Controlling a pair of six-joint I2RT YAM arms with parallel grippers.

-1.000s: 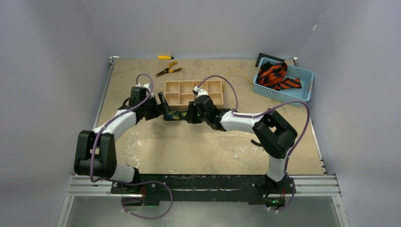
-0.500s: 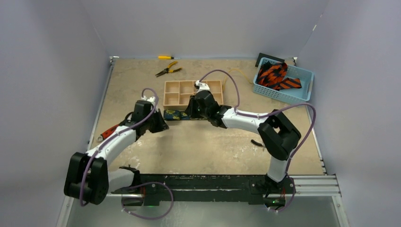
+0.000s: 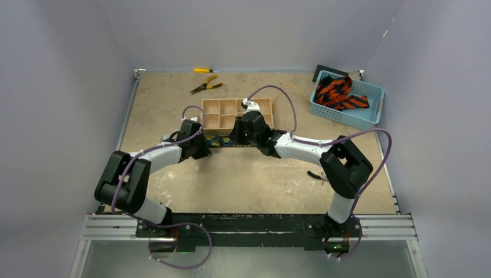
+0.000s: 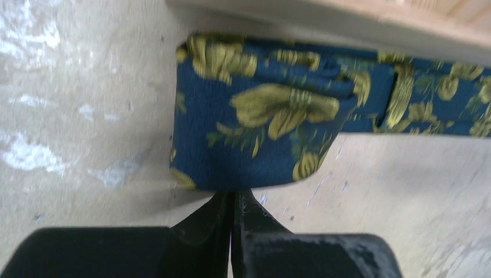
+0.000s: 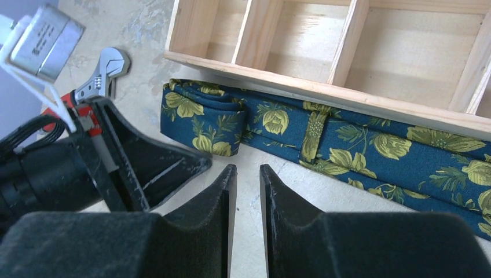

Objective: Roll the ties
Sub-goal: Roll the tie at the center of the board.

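The scuffed tan table (image 3: 243, 179) carried a navy tie (image 3: 217, 141) beside a wooden tray (image 3: 223, 113), pliers (image 3: 205, 86), a screwdriver (image 3: 202, 70) and a blue basket (image 3: 344, 116).

3 views. The top external camera sits high above and behind the arm bases, looking down over the whole table (image 3: 243, 179) to the far wall. The left wrist camera rides very close over the left gripper (image 4: 233, 202), facing far at the folded end of the navy tie (image 4: 255, 133) and the wooden tray (image 4: 347, 20). The right wrist camera, behind the right gripper (image 5: 248, 174), stands higher, facing far and left. All 3 share that tie end beside the tray's near wall.
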